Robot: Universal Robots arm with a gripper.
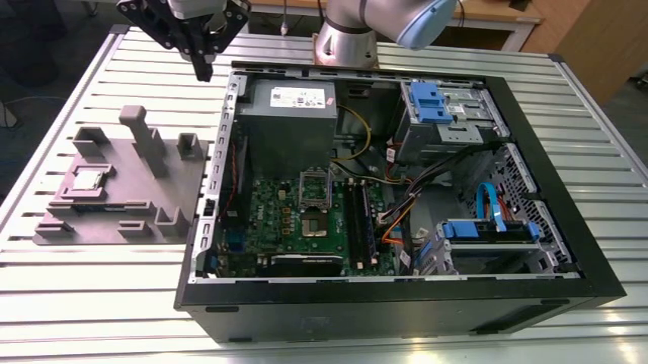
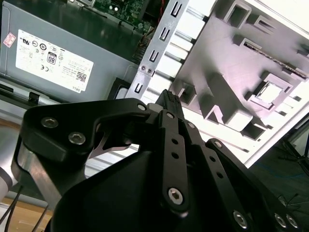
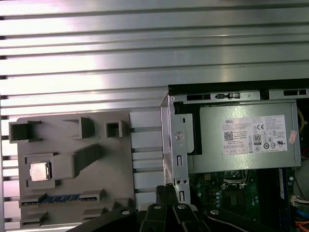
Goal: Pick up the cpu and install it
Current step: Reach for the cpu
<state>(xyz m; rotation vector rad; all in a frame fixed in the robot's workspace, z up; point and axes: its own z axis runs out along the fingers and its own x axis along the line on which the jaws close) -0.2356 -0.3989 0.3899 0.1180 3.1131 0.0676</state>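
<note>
The cpu [image 1: 89, 180], a small shiny square chip, lies in a recess of the grey moulded tray [image 1: 132, 216] at the exterior view's left, beside the open computer case. It is seen again in both wrist views, cpu [image 3: 39, 171] and cpu [image 2: 270, 92], on the tray [image 3: 72, 135] [image 2: 212, 53]. My gripper [image 1: 205, 72] hangs high above the table by the case's rear corner, well apart from the tray. Its black fingers [image 2: 169, 99] [image 3: 166, 191] are shut with nothing between them. On the motherboard the socket [image 1: 316, 225] sits with its silver frame [image 1: 316, 186] beside it.
The case's black wall [image 1: 405, 303] rings the motherboard, a grey power supply [image 1: 288, 114] [image 3: 246, 140], blue drive brackets [image 1: 430, 102] and loose cables [image 1: 405, 205]. Tall posts [image 1: 136, 136] stand up from the tray. The slatted metal table [image 1: 102, 303] lies all around.
</note>
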